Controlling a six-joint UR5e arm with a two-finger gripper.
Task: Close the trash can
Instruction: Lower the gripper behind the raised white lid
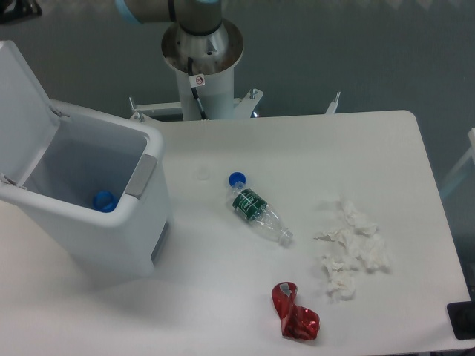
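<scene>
The trash can (111, 230) stands at the table's left, a big white boxy bin with its flat lid (22, 104) swung up and back, so the top is open. A grey push tab (141, 176) sits on its front rim. A blue-capped object (104, 201) lies on the bottom inside. Only a dark corner of my gripper (18, 8) pokes into the top left of the picture, above and behind the raised lid; its fingers are cut off by the edge.
A clear plastic bottle (258, 208) with a green label and blue cap lies mid-table. Crumpled white tissue (352, 248) is to its right, a crushed red can (295, 313) near the front edge. The arm's base column (202, 59) rises behind the table.
</scene>
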